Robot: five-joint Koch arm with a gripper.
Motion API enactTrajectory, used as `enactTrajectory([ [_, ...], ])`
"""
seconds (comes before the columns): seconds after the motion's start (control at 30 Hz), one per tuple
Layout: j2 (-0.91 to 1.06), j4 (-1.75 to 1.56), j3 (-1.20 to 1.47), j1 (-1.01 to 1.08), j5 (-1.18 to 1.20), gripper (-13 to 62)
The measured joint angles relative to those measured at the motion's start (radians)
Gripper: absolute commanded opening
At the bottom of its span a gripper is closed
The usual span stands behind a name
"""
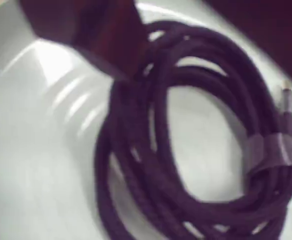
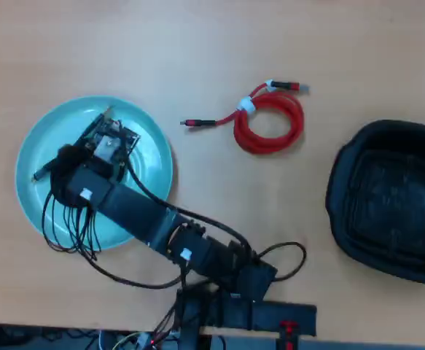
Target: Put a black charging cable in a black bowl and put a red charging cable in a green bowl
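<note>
The black charging cable (image 1: 196, 150), a braided coil bound by a strap, fills the wrist view, lying in the pale green bowl (image 1: 35, 150). My gripper (image 1: 123, 65) comes in from the top left, its dark jaws open over the coil's upper edge. In the overhead view my gripper (image 2: 63, 166) is over the left half of the green bowl (image 2: 44, 127), and only one plug end of the black charging cable (image 2: 41, 173) sticks out beneath it. The red charging cable (image 2: 270, 124) lies coiled on the table, between the bowls. The black bowl (image 2: 341, 182) stands empty at the right edge.
My arm runs from its base (image 2: 234, 310) at the table's front edge diagonally up to the green bowl, trailing thin black wires (image 2: 70, 226) over the bowl's near rim. Bare wooden table (image 2: 197, 44) lies along the far side.
</note>
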Motion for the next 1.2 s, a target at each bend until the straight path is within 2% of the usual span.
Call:
enactTrajectory([
  [0.37, 0.003, 0.187, 0.002, 0.044, 0.002, 48.7],
  [0.7, -0.025, 0.193, 0.0, -0.132, 0.044, 47.9],
  [1.03, -0.114, 0.072, 0.002, -0.101, 0.086, 47.8],
  [1.1, -0.114, 0.037, 0.002, -0.072, 0.086, 45.8],
  [1.2, -0.12, 0.009, 0.002, -0.055, 0.086, 38.1],
])
